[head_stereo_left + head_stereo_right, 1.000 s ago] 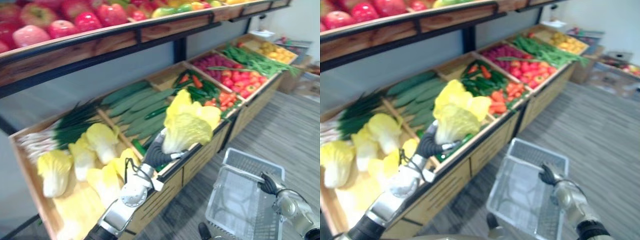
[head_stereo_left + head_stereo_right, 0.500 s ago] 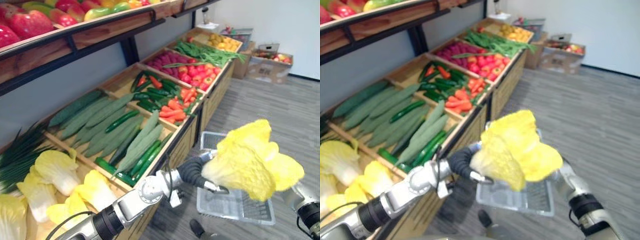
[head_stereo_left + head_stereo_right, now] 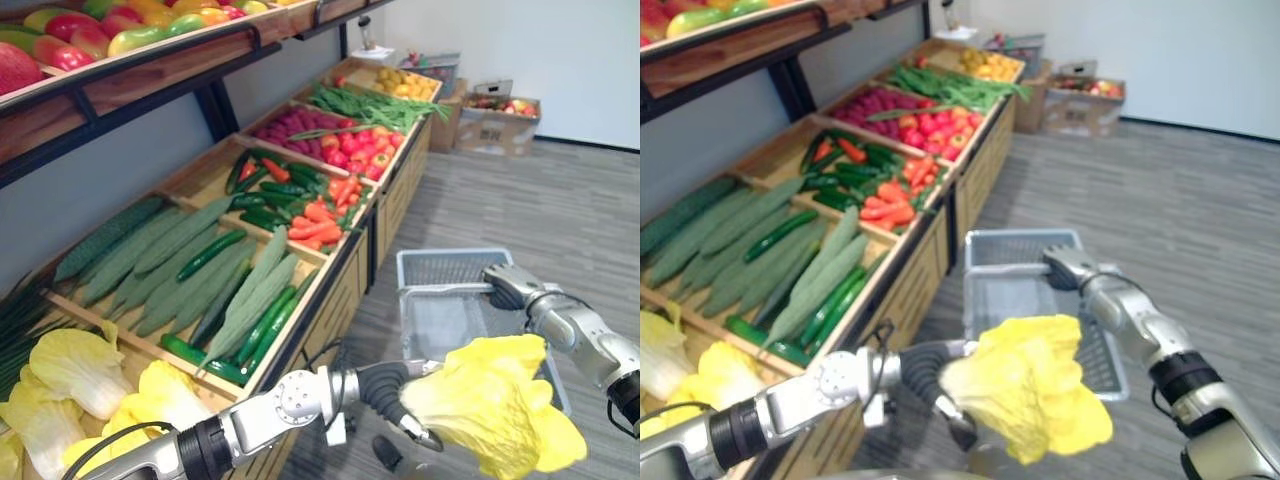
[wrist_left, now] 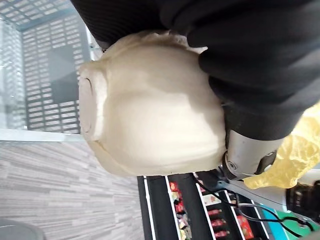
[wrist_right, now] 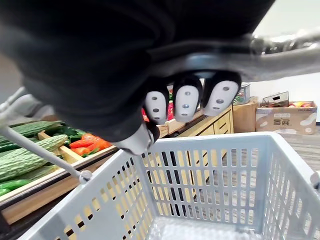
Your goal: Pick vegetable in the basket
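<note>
"What's furthest left?"

"A wooden display shelf (image 3: 330, 300). Loose cabbages (image 3: 75, 365) lie in the nearest crate and cucumbers (image 3: 170, 255) in the next one along."

"And the left robot hand (image 3: 392, 390)?"

"It reaches out past the front of the shelf. Its fingers and thumb are clamped round the pale stump of a napa cabbage (image 3: 500, 410), with the yellow leaves pointing away from the arm."

"Is it in the basket (image 3: 440, 262)?"

"No. It hangs in the air above the grey floor (image 3: 560, 200), at the basket's near end. The leaves overlap the near rim, so I can't tell whether it's over the basket or just short of it."

"The right robot hand (image 3: 505, 283)?"

"It's at the basket's far right corner, with its fingers (image 5: 186, 102) curled round the handle (image 5: 285, 42)."
</note>
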Robot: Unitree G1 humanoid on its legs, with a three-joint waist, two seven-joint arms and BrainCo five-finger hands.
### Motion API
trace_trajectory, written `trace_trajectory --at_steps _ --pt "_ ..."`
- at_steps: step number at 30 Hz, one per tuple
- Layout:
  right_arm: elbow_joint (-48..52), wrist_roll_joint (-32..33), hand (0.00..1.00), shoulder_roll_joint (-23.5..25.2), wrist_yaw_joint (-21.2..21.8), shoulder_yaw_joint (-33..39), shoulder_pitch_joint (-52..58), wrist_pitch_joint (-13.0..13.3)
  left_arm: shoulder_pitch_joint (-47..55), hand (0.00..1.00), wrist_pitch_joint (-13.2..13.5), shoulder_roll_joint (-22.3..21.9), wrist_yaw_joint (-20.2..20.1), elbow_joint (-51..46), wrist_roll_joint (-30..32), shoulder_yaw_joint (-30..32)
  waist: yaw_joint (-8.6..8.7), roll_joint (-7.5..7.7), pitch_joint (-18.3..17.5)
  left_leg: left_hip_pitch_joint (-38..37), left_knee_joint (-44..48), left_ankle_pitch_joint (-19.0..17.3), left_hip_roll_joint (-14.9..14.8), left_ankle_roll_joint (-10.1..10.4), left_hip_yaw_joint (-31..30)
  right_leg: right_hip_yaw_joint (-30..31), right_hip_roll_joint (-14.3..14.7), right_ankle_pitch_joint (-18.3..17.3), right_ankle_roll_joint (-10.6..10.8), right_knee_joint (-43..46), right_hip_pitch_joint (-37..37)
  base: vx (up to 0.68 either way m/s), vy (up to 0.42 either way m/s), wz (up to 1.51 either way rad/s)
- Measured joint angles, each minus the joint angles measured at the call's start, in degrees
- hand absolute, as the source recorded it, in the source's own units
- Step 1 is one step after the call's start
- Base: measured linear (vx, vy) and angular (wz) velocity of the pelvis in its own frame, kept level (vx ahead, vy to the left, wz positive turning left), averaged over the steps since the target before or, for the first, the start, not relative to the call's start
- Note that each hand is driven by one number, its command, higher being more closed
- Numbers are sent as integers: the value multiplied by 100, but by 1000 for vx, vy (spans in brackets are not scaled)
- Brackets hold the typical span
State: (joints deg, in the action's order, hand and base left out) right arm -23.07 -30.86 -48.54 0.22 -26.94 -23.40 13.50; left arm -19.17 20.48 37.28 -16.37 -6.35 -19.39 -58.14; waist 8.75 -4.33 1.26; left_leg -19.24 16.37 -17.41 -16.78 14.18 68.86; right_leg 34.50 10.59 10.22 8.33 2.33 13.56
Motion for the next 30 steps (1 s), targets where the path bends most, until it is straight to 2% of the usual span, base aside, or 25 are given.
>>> trace_trajectory --at_steps 5,9,14,21,26,27,30 --pt "368 179 100 -3 50 -317 -166 97 -9 100 -71 -600 270 806 648 2 169 30 31 -46 2 0 -8 0 42 -44 29 -29 -39 67 11 4 -5 -1" --pt "704 276 100 -2 155 -510 -290 199 -149 100 -119 -1149 492 1542 1247 19 226 76 71 -115 -1 0 -6 0 150 1 74 -17 -54 100 3 17 -3 -10" --pt "990 279 100 8 202 -660 -430 193 -292 100 -274 -1805 679 2535 2008 276 214 134 114 -177 -23 -17 -7 26 299 41 134 -70 -94 94 6 12 -7 -10" --pt "1165 493 100 107 363 -885 -664 188 -469 100 -389 -2335 791 3678 2867 716 225 211 162 -209 -26 -15 6 24 436 74 150 -14 -82 87 8 17 -3 -5" --pt "1164 494 100 295 441 -954 -772 173 -609 100 -575 -2697 1137 4576 3595 1166 210 212 162 -238 -28 -13 18 21 531 101 157 -15 -82 87 5 3 -20 -3" --pt "1164 495 100 308 455 -954 -780 173 -619 0 -597 -2720 1170 4657 3604 1208 210 212 162 -251 -28 -13 23 20 565 113 159 -15 -82 87 2 -6 -36 -8" --pt "1164 497 100 357 538 -954 -795 178 -669 0 -696 -2843 1280 4969 3722 1389 211 222 169 -307 -35 -11 33 19 601 146 170 -17 -81 87 -45 -15 -48 -5"
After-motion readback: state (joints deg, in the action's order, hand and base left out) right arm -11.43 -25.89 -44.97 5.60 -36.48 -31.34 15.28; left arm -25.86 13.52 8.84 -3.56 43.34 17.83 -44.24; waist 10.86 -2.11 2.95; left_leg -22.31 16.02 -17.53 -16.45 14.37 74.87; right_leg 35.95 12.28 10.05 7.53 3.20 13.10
